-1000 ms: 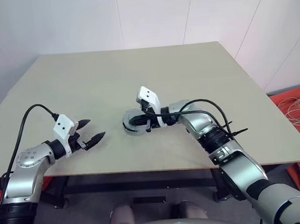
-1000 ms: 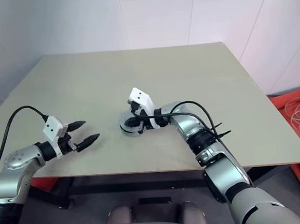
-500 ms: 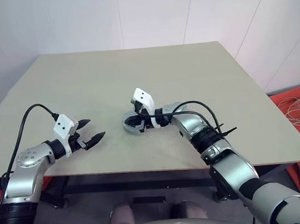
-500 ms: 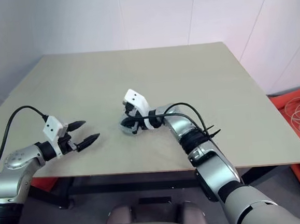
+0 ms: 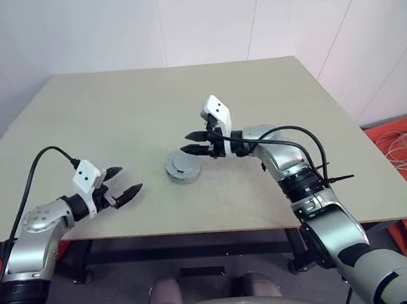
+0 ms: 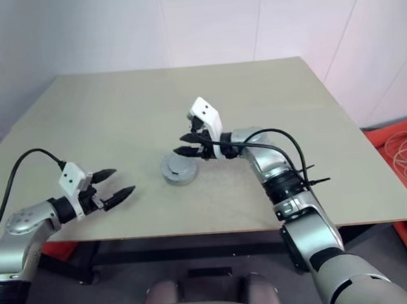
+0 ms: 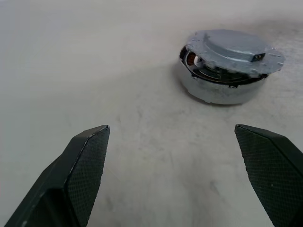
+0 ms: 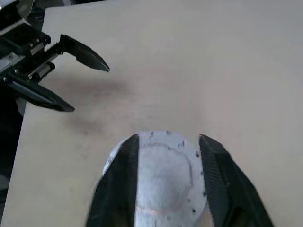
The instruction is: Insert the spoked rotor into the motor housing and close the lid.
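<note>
Nearest, at the table's [image 5: 278, 209] near-left edge, the left gripper [image 5: 123, 184] hangs just above the surface, its 2 black fingers [image 7: 85, 161] spread wide with nothing between them, pointing right toward the middle. A little farther in, near the table's centre, sits the motor housing [image 7: 215, 90], a squat silvery round part with copper-brown windings showing in a gap under its top. The lid [image 7: 236, 49], a grey disc, lies on the housing, slightly tilted and not fully seated. Just beyond and to the right, the right gripper [image 5: 194, 143] hovers above the housing's far-right edge, its 2 fingers [image 8: 118, 179] parted, holding nothing and pointing left.
</note>
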{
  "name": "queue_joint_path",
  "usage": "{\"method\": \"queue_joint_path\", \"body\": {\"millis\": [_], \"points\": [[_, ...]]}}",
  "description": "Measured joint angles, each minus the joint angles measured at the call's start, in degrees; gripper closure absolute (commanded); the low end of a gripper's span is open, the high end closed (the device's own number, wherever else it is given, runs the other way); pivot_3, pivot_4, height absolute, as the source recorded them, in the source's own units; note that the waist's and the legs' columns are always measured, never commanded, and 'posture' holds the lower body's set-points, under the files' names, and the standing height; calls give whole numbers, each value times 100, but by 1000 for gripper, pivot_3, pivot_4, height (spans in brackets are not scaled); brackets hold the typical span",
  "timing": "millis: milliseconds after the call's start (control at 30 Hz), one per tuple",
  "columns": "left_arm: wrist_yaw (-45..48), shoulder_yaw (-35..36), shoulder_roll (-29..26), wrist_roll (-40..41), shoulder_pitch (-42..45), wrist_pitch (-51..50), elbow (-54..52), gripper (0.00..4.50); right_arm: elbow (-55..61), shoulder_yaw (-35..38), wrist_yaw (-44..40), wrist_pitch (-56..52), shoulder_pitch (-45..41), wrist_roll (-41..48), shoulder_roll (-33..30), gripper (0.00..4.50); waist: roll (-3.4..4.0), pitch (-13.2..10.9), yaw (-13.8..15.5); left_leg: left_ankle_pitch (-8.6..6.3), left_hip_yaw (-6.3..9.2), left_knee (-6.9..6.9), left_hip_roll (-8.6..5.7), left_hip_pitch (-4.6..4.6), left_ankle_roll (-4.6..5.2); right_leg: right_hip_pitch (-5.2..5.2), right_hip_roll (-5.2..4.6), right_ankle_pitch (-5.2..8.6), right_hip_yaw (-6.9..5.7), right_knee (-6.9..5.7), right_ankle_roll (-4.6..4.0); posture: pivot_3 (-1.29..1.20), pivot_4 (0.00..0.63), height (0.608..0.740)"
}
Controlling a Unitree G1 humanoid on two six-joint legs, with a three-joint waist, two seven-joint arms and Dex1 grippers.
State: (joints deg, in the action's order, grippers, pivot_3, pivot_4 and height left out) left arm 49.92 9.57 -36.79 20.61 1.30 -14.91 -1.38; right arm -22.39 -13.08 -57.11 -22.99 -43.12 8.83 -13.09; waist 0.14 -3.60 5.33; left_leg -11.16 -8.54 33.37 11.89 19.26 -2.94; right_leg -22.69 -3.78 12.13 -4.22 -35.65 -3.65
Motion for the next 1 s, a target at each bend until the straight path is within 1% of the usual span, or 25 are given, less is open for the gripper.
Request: {"method": "queue_joint_path", "body": {"millis": [67,133,167,267,467,700,867,967,1000], "points": [[61,1,-14,60,-74,-39,-41,0,-252,-67,-91,137,14,-44,-13,876,0,0,-5,0,-1,0,0,0,0,-2,0,0,0,0,0,0,0,740],[122,3,-16,90,-119,-57,-97,0,-475,-149,-181,318,8,-106,5,98,0,0,0,0,-1,1,0,1,0,-3,0,0,0,-1,-1,0,0,740],[132,5,-15,126,-126,-61,-134,0,-595,-199,-232,431,-6,-152,10,10,0,0,0,0,-1,1,1,2,0,-3,0,-1,0,-1,-1,0,0,740],[131,43,-15,234,-167,-81,-251,0,-935,-321,-367,689,-111,-259,54,10,0,0,-2,0,-1,1,0,3,1,-3,-1,-15,0,0,-25,0,0,740],[124,57,-16,241,-311,-80,-390,0,-1706,-351,-530,1174,-556,-437,277,10,0,0,-7,0,0,1,2,3,1,-4,0,-14,0,0,-26,0,0,740],[96,107,-16,242,-359,-81,-409,0,-2408,-439,-561,1705,-673,-731,470,10,0,0,-6,-1,0,1,2,8,2,-8,-1,-19,-1,1,-34,0,0,740],[61,140,-18,241,-362,-85,-421,0,-2730,-430,-512,1870,-790,-857,553,10,0,0,-8,-1,0,1,3,7,1,-8,0,-19,0,-1,-35,0,0,740],[52,141,-23,241,-362,-89,-426,0,-2863,-397,-491,1890,-802,-867,606,581,1,0,-5,-1,0,1,5,8,2,-8,-1,-20,0,-1,-36,0,0,740],[50,141,-26,241,-362,-90,-426,0,-2889,-381,-467,1890,-805,-868,619,906,1,-1,-5,-1,0,1,6,8,2,-8,-1,-20,0,-1,-36,0,0,740]]}}
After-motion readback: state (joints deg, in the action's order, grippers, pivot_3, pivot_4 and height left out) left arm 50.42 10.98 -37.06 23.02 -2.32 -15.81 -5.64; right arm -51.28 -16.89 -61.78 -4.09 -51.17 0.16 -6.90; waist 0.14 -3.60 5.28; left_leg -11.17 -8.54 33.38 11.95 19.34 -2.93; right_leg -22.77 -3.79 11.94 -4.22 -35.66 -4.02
